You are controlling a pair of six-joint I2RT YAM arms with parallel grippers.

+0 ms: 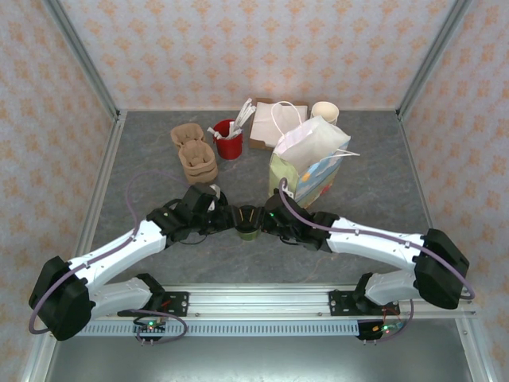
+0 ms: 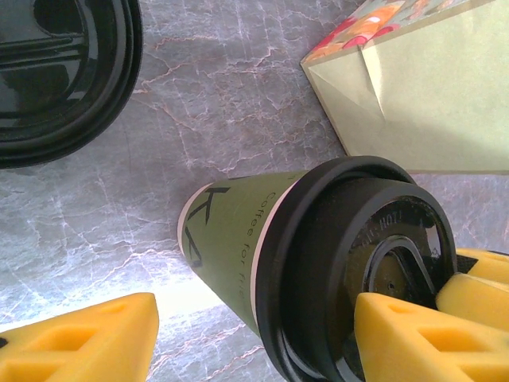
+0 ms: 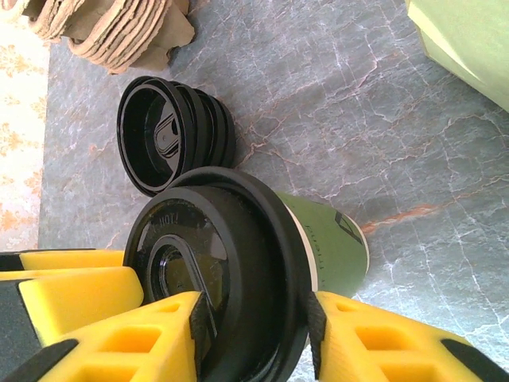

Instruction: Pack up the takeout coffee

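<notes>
- Fingers (image 3: 382,350) of the right gripper (image 3: 254,318) pinched the takeout coffee (image 3: 231,255) by its round black lid. One black pad pressed on each side of the rim.
- Fingers (image 2: 79,346) of the left gripper (image 2: 254,318) were spread wide apart. One yellow finger was off to the side of the cup, with bare table between them. The other was right up by the top of the lid, but it was hard to tell if it touched.
- The takeout coffee (image 1: 248,223) was a green cup with a black lid. It sat on the grey table (image 1: 374,207), near the paper bag (image 1: 306,167), in front of it and a little to its left.
- Both grippers met at the cup. The right gripper (image 1: 262,223) was on the side nearer the paper bag. The left gripper (image 1: 232,221) was on the side away from the bag.
- A stack of black lids (image 3: 171,135) lay close to the cup, farther from the paper bag than the cup was.
- Brown cup trays (image 1: 193,151) sat well to the left of the paper bag.
- A red cup (image 1: 228,139) with white bits sticking out stood between those trays and the bag.
- Cream cups (image 1: 324,111) stood just behind the paper bag.
</notes>
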